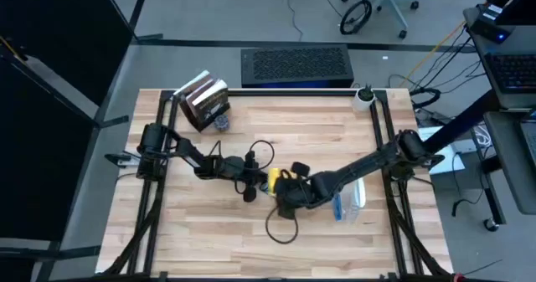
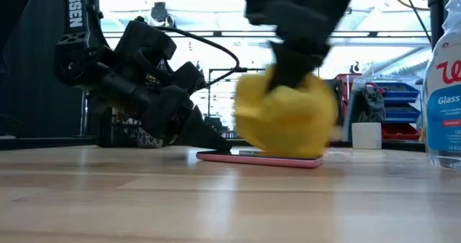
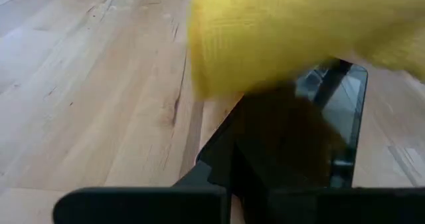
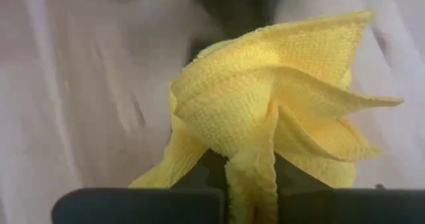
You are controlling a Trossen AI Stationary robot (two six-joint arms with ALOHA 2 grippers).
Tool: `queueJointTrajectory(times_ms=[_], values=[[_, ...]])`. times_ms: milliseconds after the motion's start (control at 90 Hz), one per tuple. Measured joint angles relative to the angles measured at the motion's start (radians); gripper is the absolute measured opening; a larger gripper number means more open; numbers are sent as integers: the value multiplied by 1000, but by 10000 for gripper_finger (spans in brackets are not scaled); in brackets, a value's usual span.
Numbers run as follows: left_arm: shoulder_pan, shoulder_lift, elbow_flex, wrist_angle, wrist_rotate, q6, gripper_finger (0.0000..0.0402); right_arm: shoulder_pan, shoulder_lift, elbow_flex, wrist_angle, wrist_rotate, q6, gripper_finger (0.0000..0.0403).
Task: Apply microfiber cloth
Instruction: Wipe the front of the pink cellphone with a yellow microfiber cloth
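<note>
Right gripper (image 2: 288, 73) clenching the bunched microfiber cloth (image 2: 286, 120), pressing it down onto the smartphone (image 2: 261, 158) lying flat mid-table. Left gripper (image 1: 249, 182) pinning the smartphone's near end; finger state unclear. Spray bottle (image 2: 444, 91) standing nearby.

Wood table (image 1: 209, 232) w/ smartphone (image 2: 259, 157), spray bottle (image 1: 352, 200), books (image 1: 203, 102) lying on it.

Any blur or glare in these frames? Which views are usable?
Low view: the microfiber cloth and the right gripper are motion-smeared against bright, washed-out windows; the phone stays sharp. Right wrist view: cloth weave crisp, table behind streaked. Left wrist view: cloth soft at close range, reflections on the phone screen. High view: evenly lit, no blur, but the cloth is small there.
</note>
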Motion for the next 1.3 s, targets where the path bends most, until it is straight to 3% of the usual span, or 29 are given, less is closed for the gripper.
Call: queueJointTrajectory(times_ms=[156,489,1011,1133,1222,1300], values=[[0,0,0,0,0,0,0,-25,65,0,109,-22,-42,9],[0,0,0,-7,0,0,0,-19,171,5,107,-60,18,9],[0,-1,0,-10,4,1,0,113,101,-3,-369,-144,181,9],[0,-1,0,-10,4,1,0,90,57,-3,-269,-82,187,9],[0,-1,0,-10,4,1,0,62,44,-2,-123,16,132,9],[0,-1,0,-10,4,0,0,25,49,-2,6,30,60,9]])
